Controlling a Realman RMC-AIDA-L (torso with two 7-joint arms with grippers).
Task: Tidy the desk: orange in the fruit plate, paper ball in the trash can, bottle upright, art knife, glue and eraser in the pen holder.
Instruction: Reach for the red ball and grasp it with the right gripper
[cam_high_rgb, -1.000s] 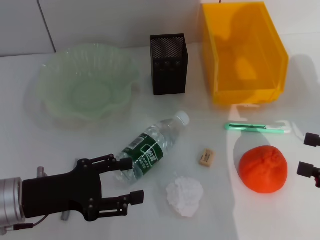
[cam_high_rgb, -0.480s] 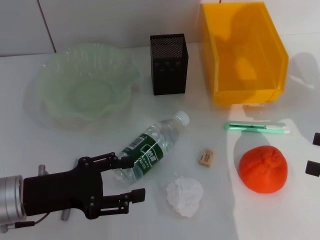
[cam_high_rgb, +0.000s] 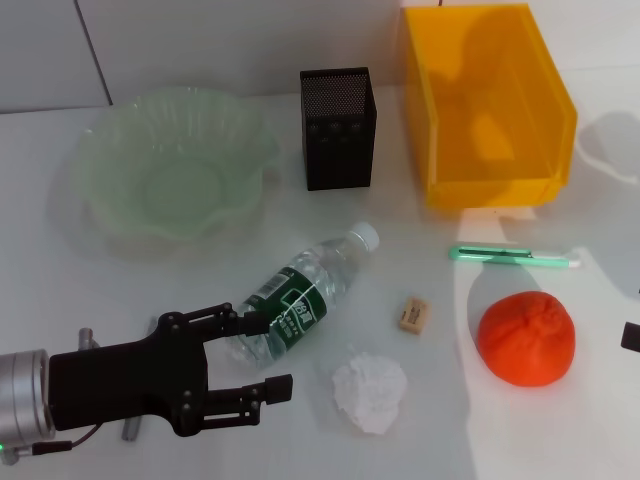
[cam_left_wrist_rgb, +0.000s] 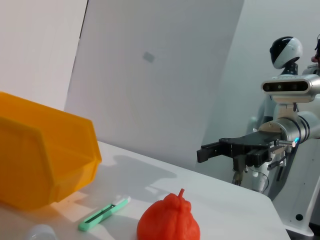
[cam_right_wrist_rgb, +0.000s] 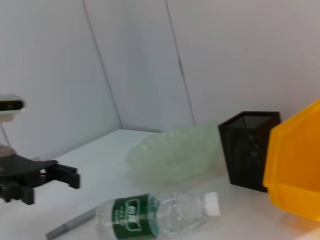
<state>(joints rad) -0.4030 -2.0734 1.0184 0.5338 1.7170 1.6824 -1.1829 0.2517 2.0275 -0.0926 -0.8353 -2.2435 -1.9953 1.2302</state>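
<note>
The bottle (cam_high_rgb: 300, 295) lies on its side mid-table, cap toward the pen holder (cam_high_rgb: 338, 128). My left gripper (cam_high_rgb: 265, 355) is open, one finger beside the bottle's base, holding nothing. The paper ball (cam_high_rgb: 369, 392) lies just to its right. The eraser (cam_high_rgb: 412, 313), the green art knife (cam_high_rgb: 513, 256) and the orange (cam_high_rgb: 526, 338) lie on the right. The fruit plate (cam_high_rgb: 175, 175) is at the back left, the trash can (cam_high_rgb: 485, 105) at the back right. My right gripper (cam_high_rgb: 632, 336) shows at the right edge, open in the left wrist view (cam_left_wrist_rgb: 207, 150).
A grey stick (cam_high_rgb: 130, 432) lies partly hidden under my left arm; it also shows in the right wrist view (cam_right_wrist_rgb: 67, 227). A white wall rises behind the table. The table's right edge lies just past the orange.
My right gripper has drawn back to the right, away from the orange, and is almost out of the head view. The left gripper has barely moved.
</note>
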